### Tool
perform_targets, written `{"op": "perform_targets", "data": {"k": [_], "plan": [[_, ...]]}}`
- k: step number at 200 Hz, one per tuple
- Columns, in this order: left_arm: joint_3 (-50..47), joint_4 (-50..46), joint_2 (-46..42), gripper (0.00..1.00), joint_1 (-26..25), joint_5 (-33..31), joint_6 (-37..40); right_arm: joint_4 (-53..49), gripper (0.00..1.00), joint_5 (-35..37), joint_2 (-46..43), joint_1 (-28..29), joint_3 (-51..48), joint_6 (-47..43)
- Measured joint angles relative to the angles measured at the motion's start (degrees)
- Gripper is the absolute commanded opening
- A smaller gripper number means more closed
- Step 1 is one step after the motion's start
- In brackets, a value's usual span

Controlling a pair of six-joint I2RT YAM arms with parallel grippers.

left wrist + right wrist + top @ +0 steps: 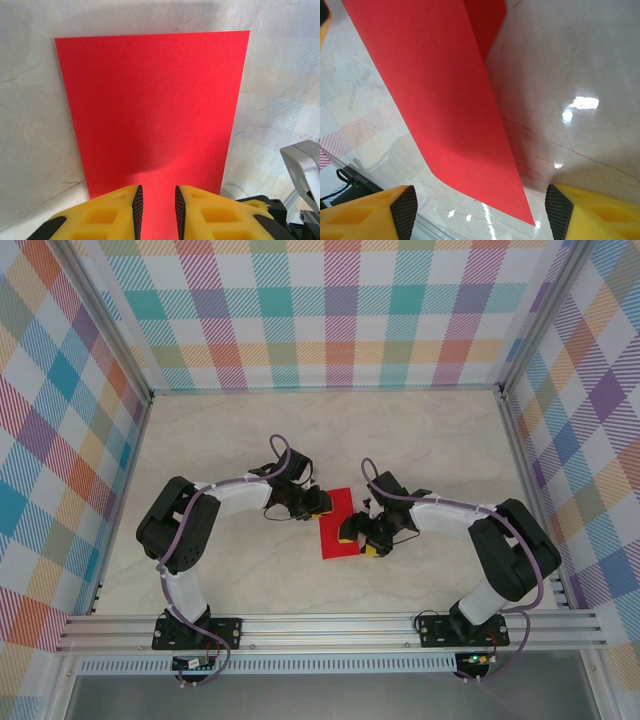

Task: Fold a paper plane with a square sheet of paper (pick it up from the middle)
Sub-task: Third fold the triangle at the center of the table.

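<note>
Marble-look table (pixel 420 440), checked walls around. I see the red square sheet of paper (pixel 150 100) at the middle. My left gripper (pixel 156 207) is part open at its near edge. My right gripper (pixel 480 210) hangs wide apart beside the sheet's raised corner.

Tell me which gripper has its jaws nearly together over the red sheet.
The left gripper: its jaws stand a narrow gap apart over the red sheet, while the right gripper has its jaws spread wide.

A robot lab cell: aluminium rail (pixel 330 625), plaid walls (pixel 300 310), marble-look tabletop (pixel 330 430)
</note>
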Motion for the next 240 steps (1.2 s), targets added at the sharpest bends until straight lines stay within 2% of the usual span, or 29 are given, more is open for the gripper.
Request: {"op": "perform_targets", "data": {"k": [67, 120, 199, 240], "plan": [[0.0, -0.04, 0.0, 0.26, 0.0, -0.02, 0.0, 2.99, 0.58, -1.86, -2.19, 0.0, -3.13, 1.14], [-0.02, -0.07, 0.02, 0.26, 0.0, 0.02, 0.0, 3.45, 0.39, -0.72, -8.46, 0.0, -4.61, 4.61], [0.0, -0.04, 2.54, 0.26, 0.0, 0.22, 0.02, 5.25, 0.11, -0.72, -7.56, 0.0, -4.66, 7.96], [0.09, -0.02, 3.1, 0.26, 0.0, 0.44, 0.07, 5.66, 0.06, -0.72, -5.49, 0.0, -4.57, 8.92]]}}
